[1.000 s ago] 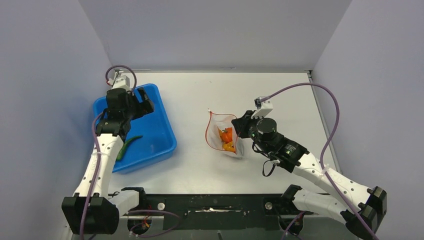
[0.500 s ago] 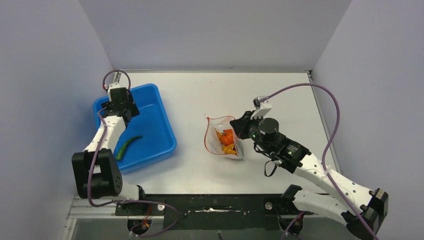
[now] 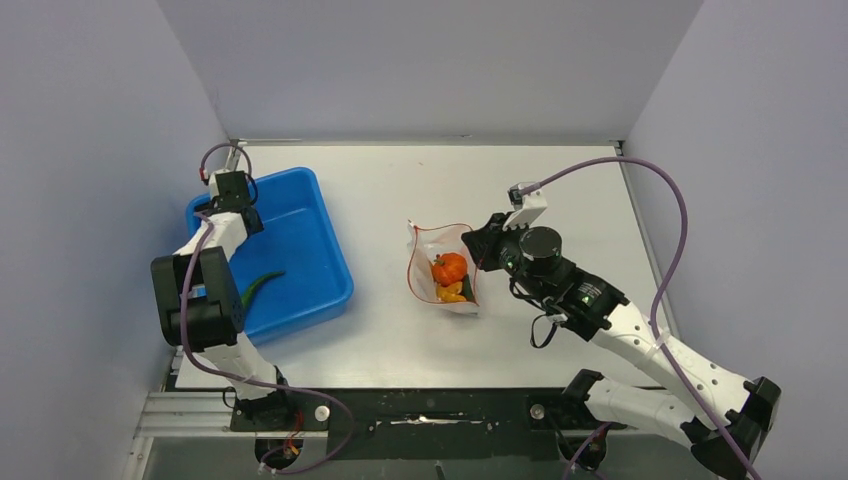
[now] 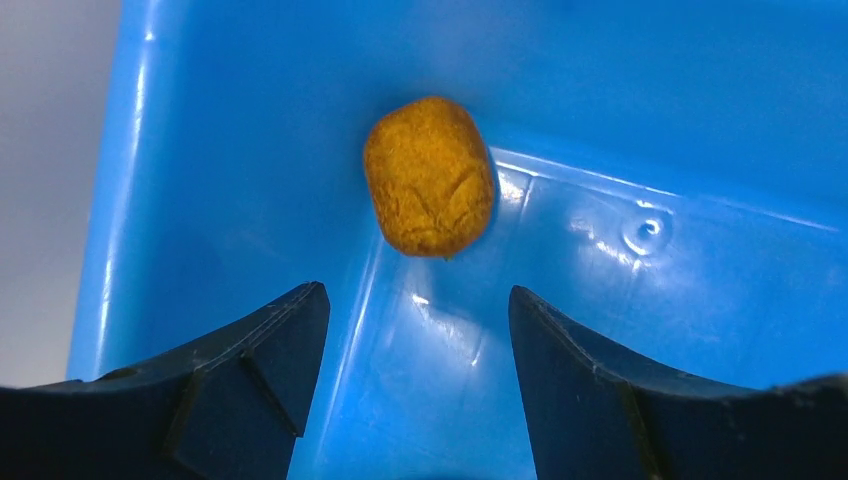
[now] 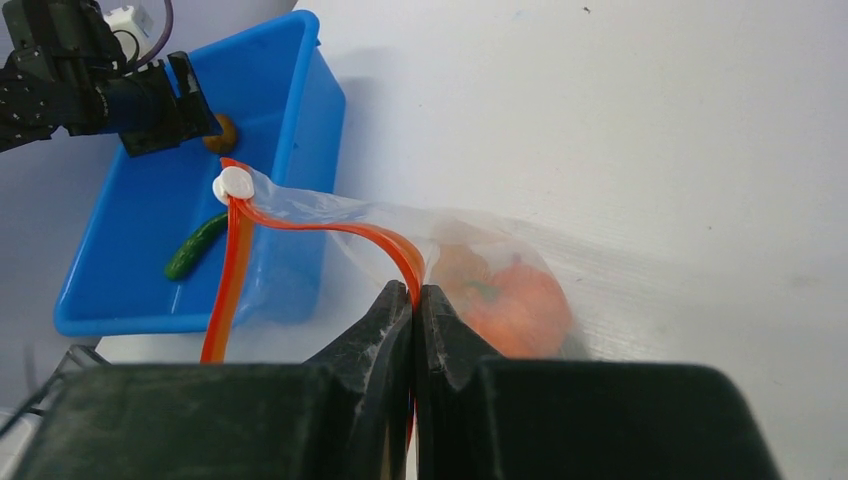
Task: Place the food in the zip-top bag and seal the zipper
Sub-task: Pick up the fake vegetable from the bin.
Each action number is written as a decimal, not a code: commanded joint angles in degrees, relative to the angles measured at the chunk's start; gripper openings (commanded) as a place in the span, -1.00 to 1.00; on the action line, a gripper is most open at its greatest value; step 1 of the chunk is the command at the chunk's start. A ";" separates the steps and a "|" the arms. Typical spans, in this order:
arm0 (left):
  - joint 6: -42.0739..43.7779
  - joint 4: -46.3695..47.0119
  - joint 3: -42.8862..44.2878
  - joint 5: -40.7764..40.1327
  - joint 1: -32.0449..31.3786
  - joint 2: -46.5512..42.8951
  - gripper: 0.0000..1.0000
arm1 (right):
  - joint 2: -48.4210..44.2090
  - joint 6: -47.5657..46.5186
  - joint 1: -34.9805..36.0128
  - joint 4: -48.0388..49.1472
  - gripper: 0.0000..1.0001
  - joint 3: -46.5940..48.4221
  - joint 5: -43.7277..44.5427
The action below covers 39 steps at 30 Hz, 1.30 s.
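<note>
My left gripper hangs over the far corner of the blue tray with its jaws apart and nothing between them. Just ahead of the gap lies a yellow-brown lump, at the crease where the tray's floor seems to meet its wall. It is short and rounded with a matt, slightly rough skin, so I judge it light and easy enough to grip. Being barrel-shaped, though, it could roll or pop out if I squeeze near an end. I would take it across its middle, one finger on each long flank, minding the wall close behind it. A slim green piece lies nearer me in the same tray, apart from the lump. My right gripper is pressed together on the zip-top bag, pinching its mouth edge right at the red-orange zipper. That lifts the rim so the mouth gapes toward the tray, and a white slider sits at the zipper's far end. The film is thin and limp and will likely sag, so the stiffer strip is the sensible place to hold. An orange round fruit and some yellow pieces already rest inside the bag at mid-table.
</note>
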 commanded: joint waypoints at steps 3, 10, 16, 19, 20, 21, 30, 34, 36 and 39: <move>0.88 5.27 3.97 -0.52 2.27 3.16 0.33 | 1.07 -1.56 -0.19 -0.14 -1.00 5.98 2.43; -1.35 4.39 5.89 5.82 4.84 5.10 0.35 | 0.62 -0.06 0.15 -0.28 -1.00 5.37 3.12; -2.26 4.77 5.75 6.12 5.71 6.11 0.36 | 0.77 0.14 0.28 -0.58 -1.00 5.56 3.97; -2.53 5.36 5.82 6.92 6.30 7.06 0.36 | 1.20 0.04 0.28 -0.63 -1.00 5.90 3.98; -2.45 5.45 6.04 6.92 6.29 7.70 0.36 | 1.32 0.01 0.30 -0.45 -1.00 5.98 4.00; -2.44 5.40 6.37 7.23 6.31 8.20 0.36 | 1.42 -0.03 0.30 -0.45 -1.00 6.06 3.97; -2.20 4.86 8.78 10.48 6.31 12.38 0.27 | 1.53 -0.14 0.30 -0.52 -1.00 6.13 4.53; -2.05 4.94 8.56 11.35 6.06 11.34 0.11 | 1.54 -0.04 0.27 -0.52 -1.00 5.82 4.79; -2.00 4.88 8.35 11.54 5.96 10.86 0.05 | 1.66 -0.08 0.31 -0.54 -1.00 5.90 4.74; -2.09 3.69 8.48 12.19 5.60 10.56 0.02 | 1.78 -0.05 0.30 -0.24 -1.00 5.84 4.71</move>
